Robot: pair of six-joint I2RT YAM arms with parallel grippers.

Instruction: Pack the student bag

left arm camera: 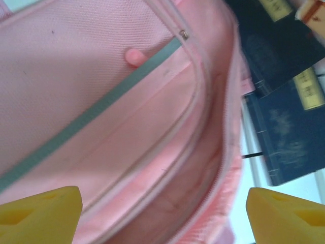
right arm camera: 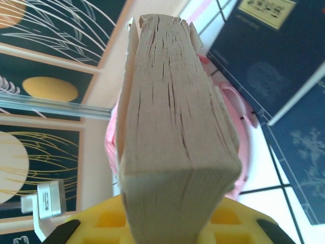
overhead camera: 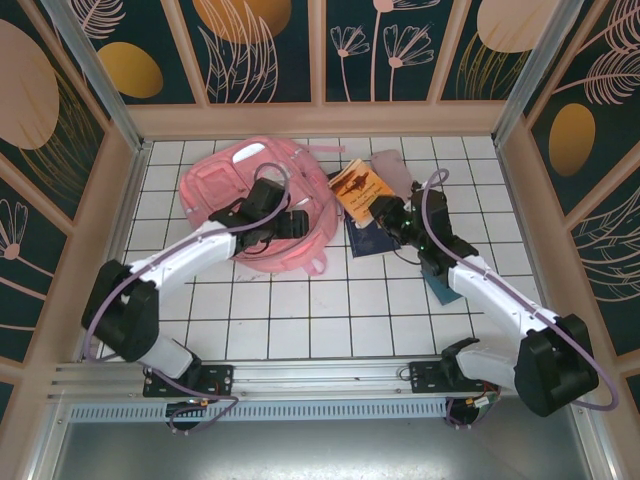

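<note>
While one student bag (overhead camera: 225,185) gapes, three books (right arm camera: 172,127) show

The worktop (overhead camera: 300,320) is white, crossed by a grid of thin dark lines, and softly, evenly lit. At the left, top and right of the picture it is boxed in by pale wooden framing (overhead camera: 320,120) holding dark teal panels (overhead camera: 410,60) painted with gold ovals and pale line-drawn leaves and flowers. A silver metal rail (overhead camera: 320,375) runs across the lower part, with grey sheet metal (overhead camera: 320,450) beneath it.
</note>
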